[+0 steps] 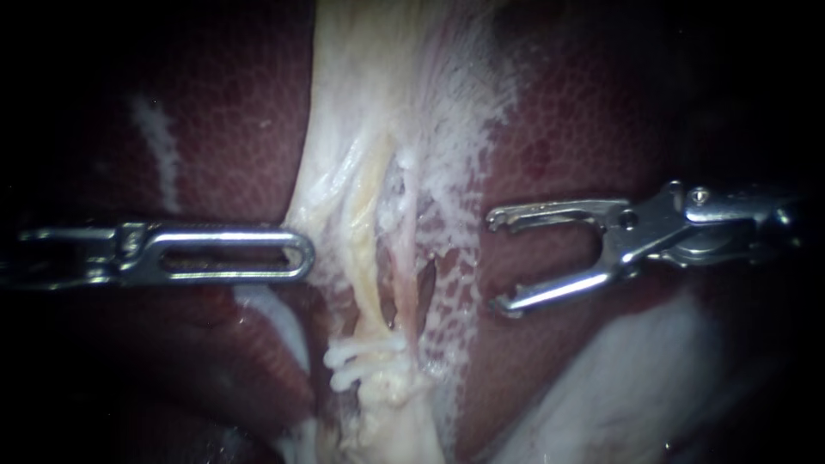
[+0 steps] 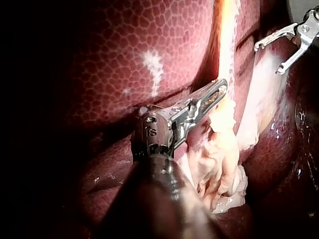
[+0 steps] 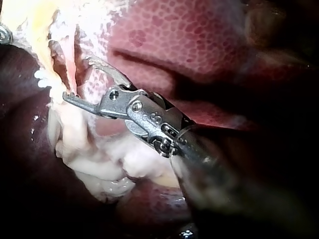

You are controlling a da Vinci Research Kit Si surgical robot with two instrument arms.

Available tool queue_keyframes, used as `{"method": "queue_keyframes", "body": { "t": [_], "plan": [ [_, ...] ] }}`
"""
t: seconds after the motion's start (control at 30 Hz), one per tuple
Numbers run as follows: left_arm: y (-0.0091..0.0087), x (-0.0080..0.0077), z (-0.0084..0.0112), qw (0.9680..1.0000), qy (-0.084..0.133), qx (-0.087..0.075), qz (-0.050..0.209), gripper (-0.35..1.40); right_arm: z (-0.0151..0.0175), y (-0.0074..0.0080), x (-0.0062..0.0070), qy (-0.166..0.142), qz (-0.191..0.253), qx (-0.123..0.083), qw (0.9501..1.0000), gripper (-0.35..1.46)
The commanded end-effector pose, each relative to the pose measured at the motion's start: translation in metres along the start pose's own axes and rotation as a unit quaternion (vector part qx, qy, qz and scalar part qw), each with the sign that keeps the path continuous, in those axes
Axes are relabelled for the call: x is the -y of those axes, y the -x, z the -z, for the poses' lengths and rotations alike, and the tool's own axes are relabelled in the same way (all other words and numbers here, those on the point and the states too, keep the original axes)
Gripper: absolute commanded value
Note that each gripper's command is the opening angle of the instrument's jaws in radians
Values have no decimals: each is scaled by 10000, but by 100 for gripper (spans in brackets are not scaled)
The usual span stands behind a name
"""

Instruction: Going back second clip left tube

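Two tubes run down the pale dissected tissue in the endoscope view: a yellowish left tube [image 1: 369, 258] and a pinker right tube [image 1: 406, 271]. White clips [image 1: 365, 359] cross the left tube low down; one white clip [image 3: 41, 79] also shows in the right wrist view. My right instrument [image 1: 496, 262] stands to the right of the tubes, apart from them, jaws wide open and empty; the wrist views [image 3: 82, 79] [image 2: 269, 59] show the same gap. My left instrument [image 1: 301, 255] has its slotted jaws shut on the pale tissue's left edge [image 2: 219, 89].
Dark red liver [image 1: 215, 129] lies on both sides of the pale strip. A whitish fold [image 1: 619, 378] sits below my right instrument. A small slit [image 1: 426, 283] opens in the webbed tissue right of the tubes.
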Motion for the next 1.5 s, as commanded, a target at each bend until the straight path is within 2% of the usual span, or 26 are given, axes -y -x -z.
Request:
{"method": "queue_keyframes", "body": {
  "t": [0.03,0.27,0.43,0.63,0.83,1.5],
  "plan": [
    [0,0,0,10000,4,4,-3,-35,1,0,1,2,15,1,10000,60],
    [-1,-2,-4,10000,9,8,-7,-35,1,0,2,7,15,2,10000,60],
    [-7,-13,-14,10000,23,21,-33,-35,1,0,3,6,16,2,10000,60],
    [-21,-27,-35,9999,76,44,-82,-35,1,-1,5,5,16,2,10000,60],
    [-31,-28,-56,9999,45,-28,-143,-35,2,-1,6,4,16,2,10000,60],
    [-32,-27,-58,9999,22,-43,-145,-35,2,-1,7,17,18,4,10000,60]
  ]
}}
